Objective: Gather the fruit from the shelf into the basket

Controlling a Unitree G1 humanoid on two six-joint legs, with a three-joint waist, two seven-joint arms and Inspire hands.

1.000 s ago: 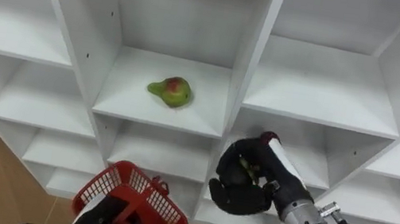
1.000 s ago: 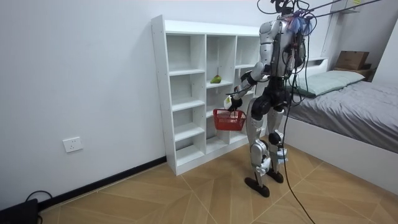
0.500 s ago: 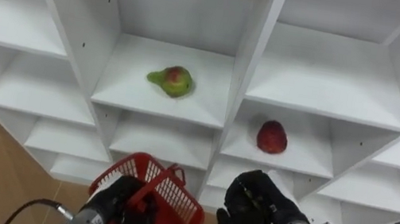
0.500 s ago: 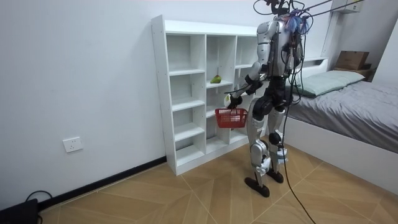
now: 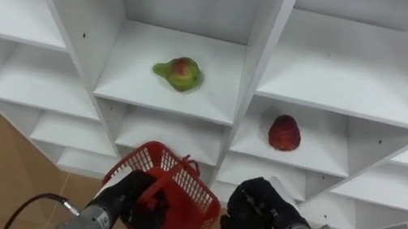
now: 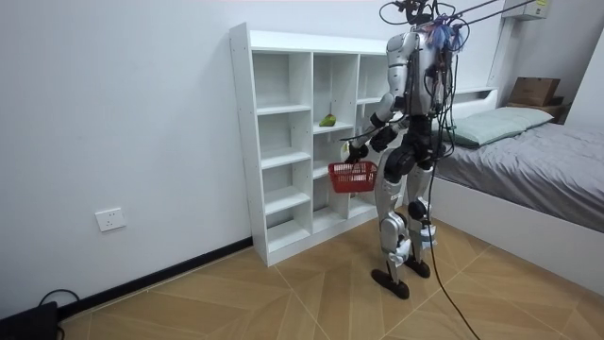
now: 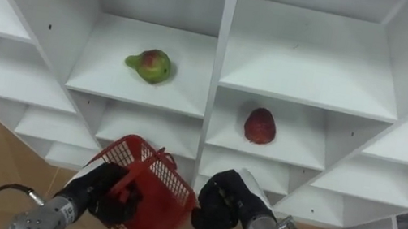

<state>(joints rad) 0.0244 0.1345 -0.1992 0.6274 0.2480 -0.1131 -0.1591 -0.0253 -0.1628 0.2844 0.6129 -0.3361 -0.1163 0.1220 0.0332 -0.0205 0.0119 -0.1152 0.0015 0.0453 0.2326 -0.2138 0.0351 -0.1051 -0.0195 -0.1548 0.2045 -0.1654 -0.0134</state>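
Left eye view: a red fruit (image 5: 284,133) is seen on a closet (image 5: 266,50) shelf, right of the divider. A green pear (image 5: 178,72) is laid on its side one shelf higher, to the left, thin end pointing left. The right robot hand (image 5: 249,216) is held below the red fruit, apart from it, fingers curled on nothing. The red basket (image 5: 193,211) is gripped by its handle in the left robot hand (image 5: 129,201). The red fruit is judged nearer, up and ahead of the right robot hand.
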